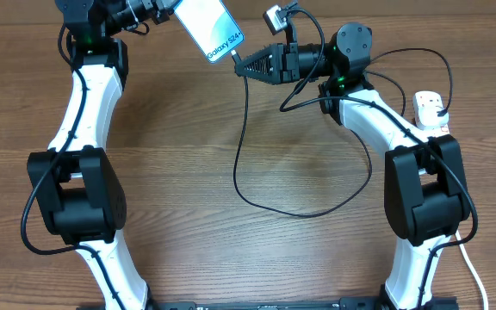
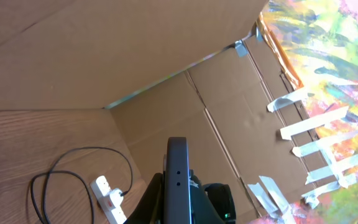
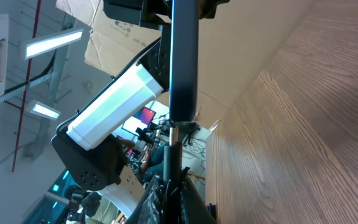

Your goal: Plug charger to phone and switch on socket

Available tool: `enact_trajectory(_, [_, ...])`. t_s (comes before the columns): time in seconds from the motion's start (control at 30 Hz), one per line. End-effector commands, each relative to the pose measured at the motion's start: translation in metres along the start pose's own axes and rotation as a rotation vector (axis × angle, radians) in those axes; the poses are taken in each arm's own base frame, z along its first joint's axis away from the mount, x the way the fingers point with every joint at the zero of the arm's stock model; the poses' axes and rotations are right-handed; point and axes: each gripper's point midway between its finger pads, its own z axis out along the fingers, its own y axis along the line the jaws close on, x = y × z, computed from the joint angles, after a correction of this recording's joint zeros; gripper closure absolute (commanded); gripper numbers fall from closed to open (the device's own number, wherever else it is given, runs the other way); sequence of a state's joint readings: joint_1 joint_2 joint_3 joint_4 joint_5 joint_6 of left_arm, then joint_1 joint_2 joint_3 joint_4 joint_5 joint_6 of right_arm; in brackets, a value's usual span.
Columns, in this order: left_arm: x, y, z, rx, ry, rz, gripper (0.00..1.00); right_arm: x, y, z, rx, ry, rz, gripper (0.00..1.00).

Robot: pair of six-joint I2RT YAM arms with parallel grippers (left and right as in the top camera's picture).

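**Phone's up in the air, charger tip right at the port: handling notes**

The left claw (image 1: 172, 10) is clamped shut on the top end of the phone (image 1: 209, 27) and holds it up off the table (image 1: 188, 258) at the far edge, screen lit and bottom end pointing toward the other arm. The right claw (image 1: 246, 65) is closed on the little tip end of the charger (image 1: 238, 164) and sits right against the phone's bottom edge. In the right wrist view the phone (image 3: 182, 62) is edge-on and lined up straight above the fingers. I can't tell whether the tip is fully seated or just touching.

The phone is stiff, slick glass and fairly light, so I'd grip it across the flat faces, like the left arm does. Push too hard off-axis and it will probably pivot in the grip. The charger is the opposite: thin, floppy, almost no weight. Grabbing it anywhere but the hard tip gives you nothing to push with. The slack loops wide across the table, so drag shouldn't fight the insertion.

The power strip (image 1: 429, 108) lies off to the right, half hidden behind the right arm. The far plug looks to be in it, but it's small. The switch will need a firm poke, I'd guess.
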State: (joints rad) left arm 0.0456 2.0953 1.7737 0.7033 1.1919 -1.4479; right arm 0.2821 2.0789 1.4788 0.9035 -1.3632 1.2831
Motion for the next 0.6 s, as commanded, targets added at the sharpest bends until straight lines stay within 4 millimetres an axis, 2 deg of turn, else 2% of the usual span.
enact_trajectory(0.0, [-0.0028,-0.0143,0.0043,0.016,-0.014,0.010,0.96,0.0011,-0.0015,-0.0004,-0.001,0.003,-0.002,0.96])
enact_trajectory(0.57, [0.0026,-0.0162,0.0121,0.024,-0.002,-0.004,0.96,0.0011,-0.0013,-0.0004,-0.001,0.003,-0.002,0.96])
